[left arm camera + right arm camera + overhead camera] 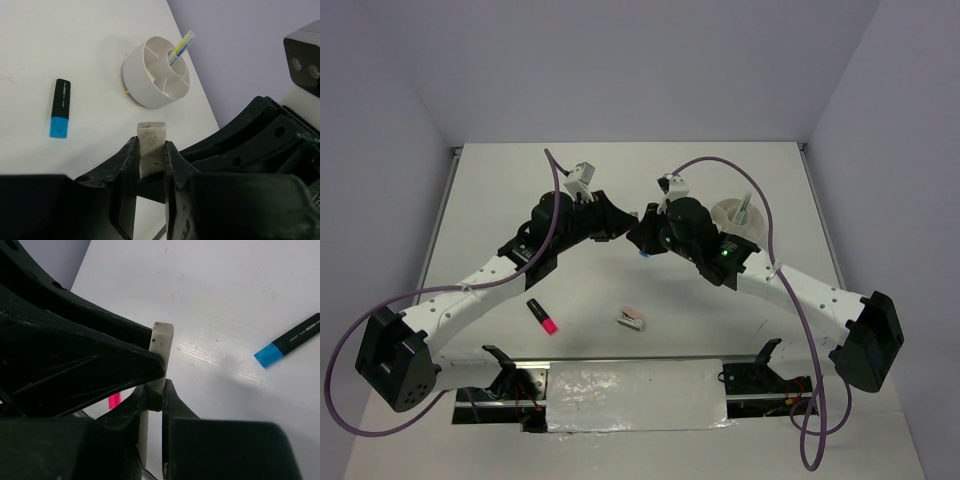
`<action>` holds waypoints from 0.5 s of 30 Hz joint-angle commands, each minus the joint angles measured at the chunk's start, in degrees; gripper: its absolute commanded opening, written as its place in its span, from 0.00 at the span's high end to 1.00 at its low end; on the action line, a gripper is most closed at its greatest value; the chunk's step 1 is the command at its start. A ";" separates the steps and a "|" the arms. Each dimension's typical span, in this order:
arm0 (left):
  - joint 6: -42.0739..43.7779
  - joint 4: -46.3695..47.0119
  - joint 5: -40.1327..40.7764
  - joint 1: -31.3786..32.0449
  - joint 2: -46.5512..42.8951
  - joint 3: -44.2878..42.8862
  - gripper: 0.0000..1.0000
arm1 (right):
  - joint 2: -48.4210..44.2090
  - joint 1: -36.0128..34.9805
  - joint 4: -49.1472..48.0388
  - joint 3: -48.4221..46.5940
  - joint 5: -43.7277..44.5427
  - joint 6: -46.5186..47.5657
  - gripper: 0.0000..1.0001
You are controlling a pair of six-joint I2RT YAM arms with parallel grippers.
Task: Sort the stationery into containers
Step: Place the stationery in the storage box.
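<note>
Progress early: round white divided plastic tub (728, 209), 2 o'clock, holds one yellow-blue pen (182, 44). Whitish rectangular eraser (151, 137) mid-air, left fingers (125, 160) and right fingers (172, 407) both clamped on it. Unsorted on worktop (520, 180): blue-ended black marker (60, 107), pink-ended black highlighter (544, 317) 7 o'clock, small pinkish item (632, 319).

**Eraser pinched between both claws**

A smudged whitish eraser (151, 134) stands on end, clamped in the left claw (151, 148) and also gripped by the right claw (156, 391). Ahead-left of the left claw, the blue-ended black marker (60, 107) lies flat. Straight ahead, the round white tub (144, 90) with dividers holds a leaning yellow-blue pen (181, 45).
</note>
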State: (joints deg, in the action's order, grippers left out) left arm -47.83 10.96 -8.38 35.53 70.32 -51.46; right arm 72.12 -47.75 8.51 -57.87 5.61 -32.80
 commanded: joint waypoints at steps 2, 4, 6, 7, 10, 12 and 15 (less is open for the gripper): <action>2.04 -1.29 -0.85 0.42 1.30 -3.99 0.96 | -0.31 -0.33 -3.94 -2.52 1.34 -0.25 0.98; 2.22 -1.99 -0.85 0.33 2.00 -4.44 0.97 | -1.19 -0.24 -3.94 -2.34 2.13 0.19 0.98; 2.22 -2.26 -0.76 0.33 2.27 -4.87 0.93 | -1.36 -0.24 -3.42 -2.69 2.65 0.54 1.00; 2.31 -2.35 -0.41 0.33 2.45 -5.05 0.92 | -1.28 -0.33 -2.89 -2.86 2.57 0.54 1.00; 2.57 -2.78 -0.23 0.33 2.36 -5.40 1.00 | -0.49 -0.24 -1.58 -3.74 2.21 1.16 0.87; 2.74 -3.23 0.12 0.33 2.10 -5.58 1.00 | -0.40 -0.24 -0.96 -3.83 3.87 0.81 0.74; 3.27 -4.02 0.82 0.33 2.01 -5.67 1.00 | -1.54 -0.24 -1.04 -3.39 4.94 0.81 0.67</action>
State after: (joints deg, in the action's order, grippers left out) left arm -46.44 7.33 -8.19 35.73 72.31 -55.02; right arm 72.14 -47.75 8.73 -58.26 7.77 -32.56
